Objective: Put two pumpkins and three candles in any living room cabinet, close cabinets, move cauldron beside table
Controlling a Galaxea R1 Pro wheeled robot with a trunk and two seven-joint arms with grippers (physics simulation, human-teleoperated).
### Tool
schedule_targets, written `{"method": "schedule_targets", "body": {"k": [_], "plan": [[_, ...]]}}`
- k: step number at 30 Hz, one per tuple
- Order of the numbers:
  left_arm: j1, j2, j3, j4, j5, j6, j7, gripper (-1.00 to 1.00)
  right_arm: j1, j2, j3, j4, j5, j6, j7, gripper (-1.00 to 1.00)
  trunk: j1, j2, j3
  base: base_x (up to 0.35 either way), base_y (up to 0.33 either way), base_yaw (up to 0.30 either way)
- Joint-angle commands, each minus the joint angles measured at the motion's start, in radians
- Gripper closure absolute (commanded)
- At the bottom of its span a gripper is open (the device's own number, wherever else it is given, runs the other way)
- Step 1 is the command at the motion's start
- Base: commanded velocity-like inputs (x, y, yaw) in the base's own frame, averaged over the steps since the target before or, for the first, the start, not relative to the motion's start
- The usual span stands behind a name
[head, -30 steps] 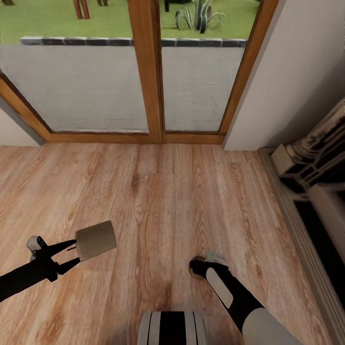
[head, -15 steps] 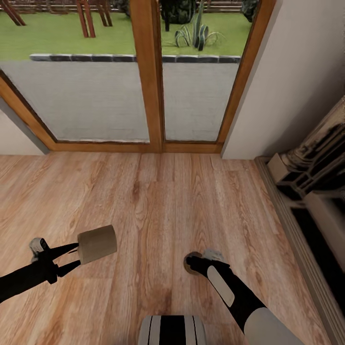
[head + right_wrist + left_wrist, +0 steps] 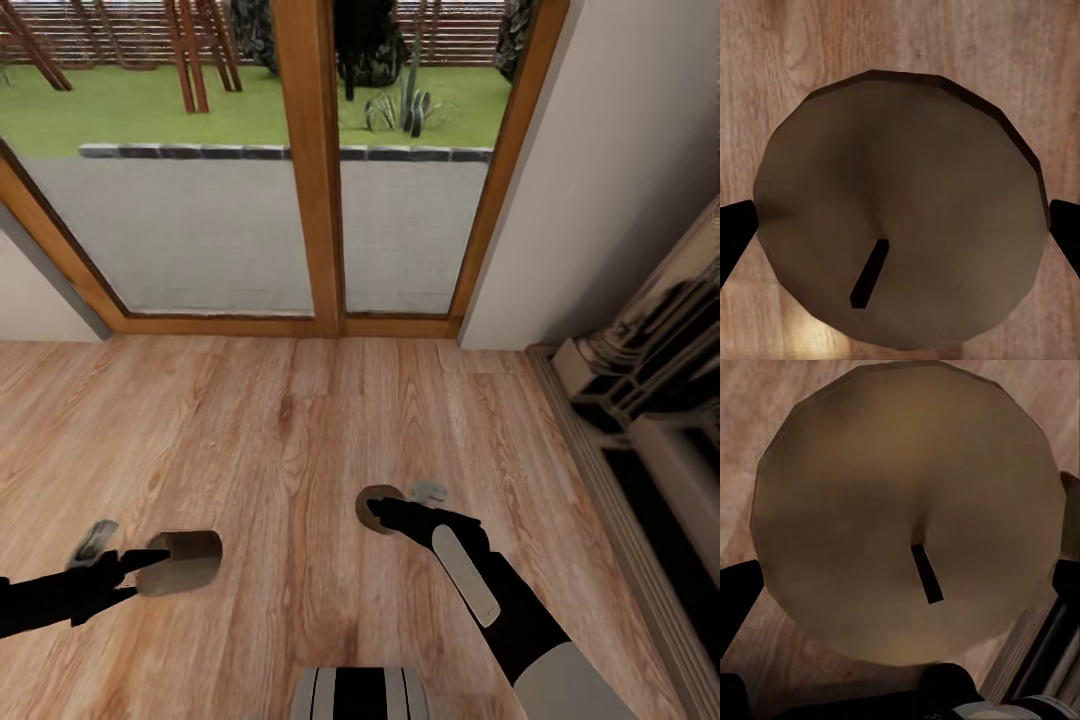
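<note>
Head looks down over floor (image 3: pixel 330 430); wrists hover close above it.

Ahead of you the wooden floor (image 3: pixel 300 440) lies bare all the way to the glass doors (image 3: pixel 200 230), so both arms have open room to swing forward and toward the middle. On your right, the white wall corner (image 3: pixel 600 170) and the ornate fireplace surround (image 3: pixel 650 370) with its raised hearth edge close that side off near the right arm. Each set of jaws is already filled by a candle (image 3: pixel 182 562), the right one's (image 3: pixel 378 508) just above the boards.
</note>
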Motion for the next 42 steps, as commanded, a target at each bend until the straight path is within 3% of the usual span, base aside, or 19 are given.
{"method": "schedule_targets", "body": {"k": [1,7,20,28,42], "plan": [[0.000,-0.001,0.000,-0.002,0.016,-0.002,0.050,1.00,0.000,-0.001,0.000,0.000,-0.001,0.000,0.000,1.00,0.000,0.000,0.004,0.000,0.000,0.000],[0.001,-0.004,0.000,-0.005,0.019,-0.006,0.200,1.00,0.001,0.004,-0.003,-0.001,-0.002,0.000,0.001,1.00,-0.003,0.002,0.027,0.000,0.000,0.000],[0.001,-0.002,0.001,-0.023,0.020,-0.003,0.207,1.00,0.001,0.004,0.001,-0.010,-0.003,-0.006,0.004,1.00,-0.009,0.005,0.077,0.000,0.000,0.007],[0.001,-0.001,0.008,-0.026,0.021,-0.002,0.208,1.00,0.001,0.012,0.007,-0.005,0.003,-0.002,0.003,1.00,-0.013,0.007,0.108,-0.054,0.000,0.232],[0.001,-0.004,0.012,-0.036,0.025,-0.001,0.208,1.00,0.001,0.014,0.010,-0.002,0.003,0.001,0.004,1.00,-0.066,0.105,0.152,-0.108,0.000,0.288]]}}
